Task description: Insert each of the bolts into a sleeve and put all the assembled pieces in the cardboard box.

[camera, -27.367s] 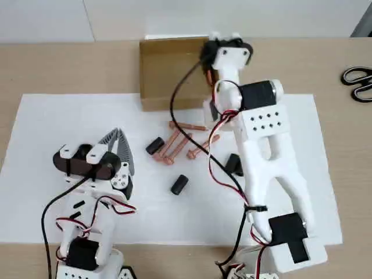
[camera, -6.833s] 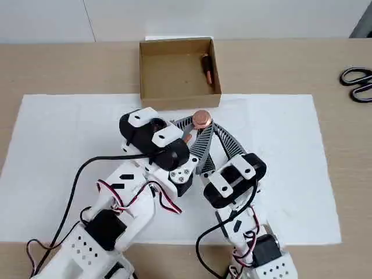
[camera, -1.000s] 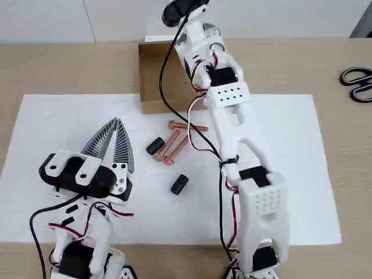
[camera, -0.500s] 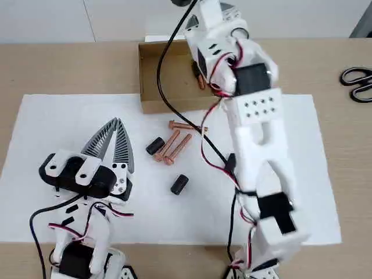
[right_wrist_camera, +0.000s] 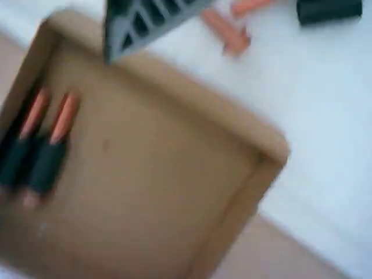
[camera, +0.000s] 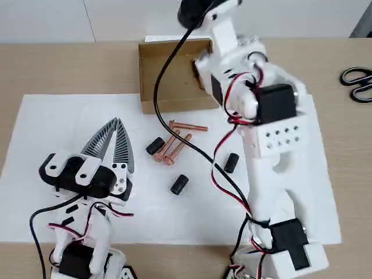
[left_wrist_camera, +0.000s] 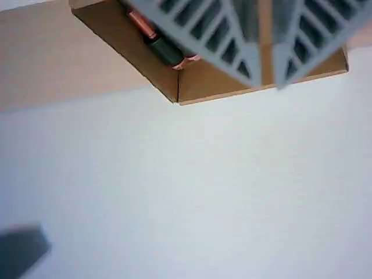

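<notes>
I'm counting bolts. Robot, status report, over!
Left tool shut over paper. Right tool above cardboard box. Two sleeved bolts boxed; three bolts, three sleeves loose. Black cable trails beside loose bolts.

Robotics test bench, by the look of it a lab or hobby workshop: the left arm (camera: 87, 174) and the right arm (camera: 273, 145), both of white plastic with exposed cables (camera: 155, 96), are set at a pale wooden table (camera: 58, 64) spread with a white sheet (camera: 52, 133). Loose copper-coloured bolts (camera: 174, 145), black sleeves (camera: 179, 184), a small cardboard box (camera: 180, 104) and scissors (camera: 359, 83) at the table's edge complete the set-up, against a plain white wall (camera: 58, 17).
</notes>
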Robot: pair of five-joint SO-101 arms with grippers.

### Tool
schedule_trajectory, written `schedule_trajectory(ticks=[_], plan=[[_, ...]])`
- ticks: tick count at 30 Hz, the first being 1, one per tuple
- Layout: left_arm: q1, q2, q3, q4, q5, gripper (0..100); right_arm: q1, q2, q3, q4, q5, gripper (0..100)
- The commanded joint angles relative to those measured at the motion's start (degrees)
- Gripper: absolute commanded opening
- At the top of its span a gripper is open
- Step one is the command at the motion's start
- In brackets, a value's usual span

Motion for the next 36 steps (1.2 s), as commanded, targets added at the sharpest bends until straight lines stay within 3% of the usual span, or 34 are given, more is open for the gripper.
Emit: schedule_trajectory(ticks=[1,10,20,23,28,36], plan=[[0.1,-0.4,-0.1,-1.3,0.2,1,0.0,-2.3,4.0,0.2,-0.1,20.2],[0.1,-0.4,-0.1,-1.3,0.2,1,-4.1,-2.3,18.5,-3.8,-1.9,20.2],[0.1,-0.4,-0.1,-1.1,0.2,1,-2.1,-2.2,35.3,-9.3,-2.5,20.2],[0.1,-0.4,-0.1,-1.1,0.2,1,1.1,-2.2,36.0,-10.2,-8.7,18.4],[-0.3,-0.4,2.8,-1.1,0.2,1,6.4,-1.9,37.4,-12.1,-19.9,6.1],[0.2,-0.4,7.9,-1.1,0.3,1,9.6,-2.2,39.5,-10.6,-25.5,1.9]])
